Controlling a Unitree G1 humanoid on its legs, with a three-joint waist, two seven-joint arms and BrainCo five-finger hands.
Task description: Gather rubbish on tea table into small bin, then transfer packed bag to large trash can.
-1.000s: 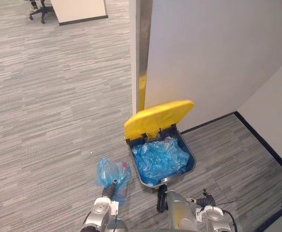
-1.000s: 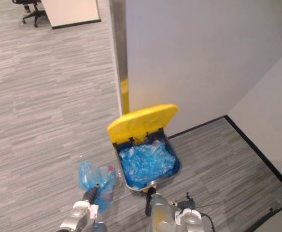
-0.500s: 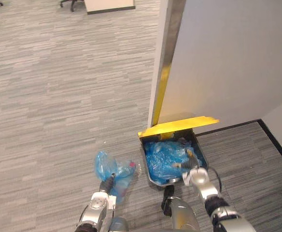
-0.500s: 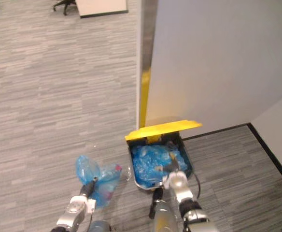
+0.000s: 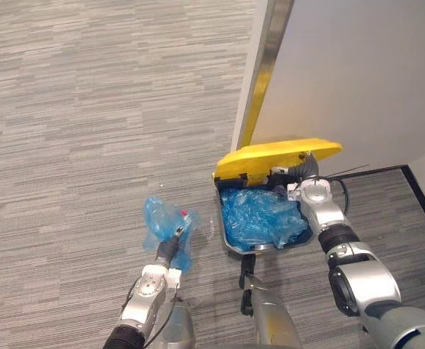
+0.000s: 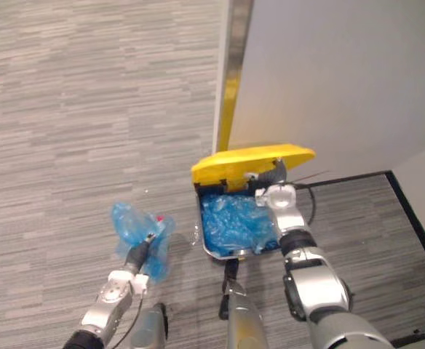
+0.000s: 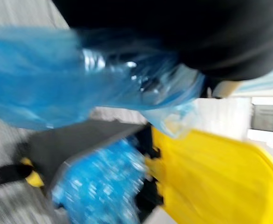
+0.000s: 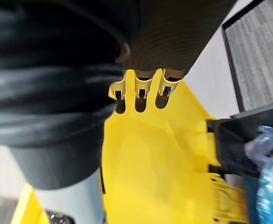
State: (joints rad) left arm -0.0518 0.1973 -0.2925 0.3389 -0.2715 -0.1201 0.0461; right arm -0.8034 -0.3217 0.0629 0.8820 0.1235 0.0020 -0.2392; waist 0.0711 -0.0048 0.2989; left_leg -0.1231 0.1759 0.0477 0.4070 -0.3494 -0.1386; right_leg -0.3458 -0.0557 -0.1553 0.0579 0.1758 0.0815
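Note:
The large trash can is grey with a blue liner and stands against the wall with its yellow lid raised. My right hand is at the lid's inner face. In the right wrist view its straight fingers rest against the lid. Left of the can, my left hand is shut on the neck of a packed blue bag. A clear bottle and something red show inside the bag, and the can's liner and lid lie just past it.
A white wall panel rises behind the can, with a metal corner strip that turns yellow lower down. Black skirting runs along the right. Grey striped carpet stretches to the left and ahead.
My right hand has risen from over the liner to the lid, which now tilts further up. The left hand still holds the bag beside the can. The camera has shifted.

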